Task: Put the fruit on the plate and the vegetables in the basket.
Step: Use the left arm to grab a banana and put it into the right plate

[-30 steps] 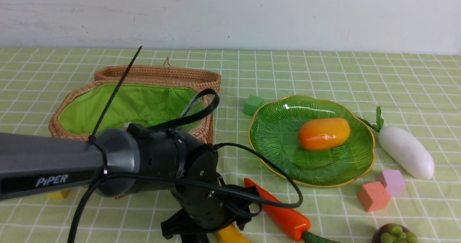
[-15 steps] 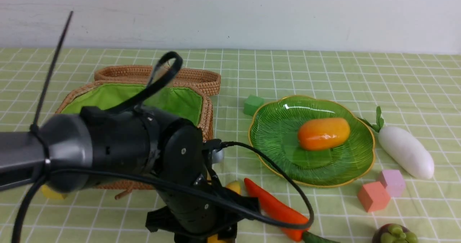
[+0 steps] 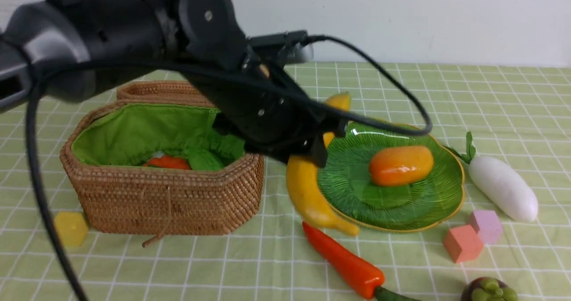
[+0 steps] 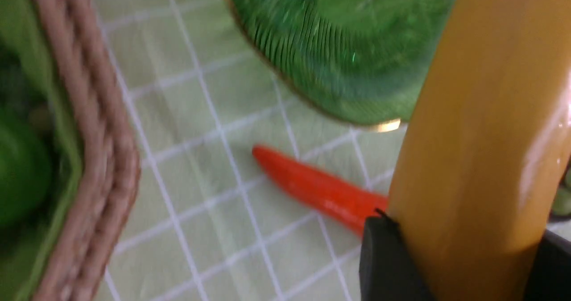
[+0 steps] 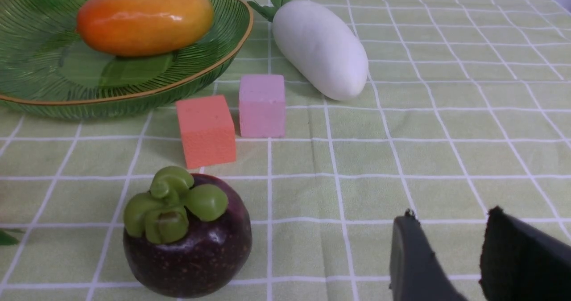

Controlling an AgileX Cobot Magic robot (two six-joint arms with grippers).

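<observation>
left claw [image 4: 464, 265] is clamped on the banana [image 3: 308, 189], which hangs in the air at the plate's [image 3: 383, 203] left rim, beside the basket [image 3: 169, 198]. right claw [image 5: 450, 252] stands apart and empty near the mangosteen [image 5: 187, 243]. best to carry the banana further over the plate, lower it, and lay it flat alongside the mango [image 3: 400, 165] before letting go. its long axis runs near upright, lower tip pointing down toward the chili [image 3: 343, 261].

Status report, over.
Left gripper shut on banana, beside plate. Right gripper open, empty. Mango on plate, nothing blocking.
</observation>
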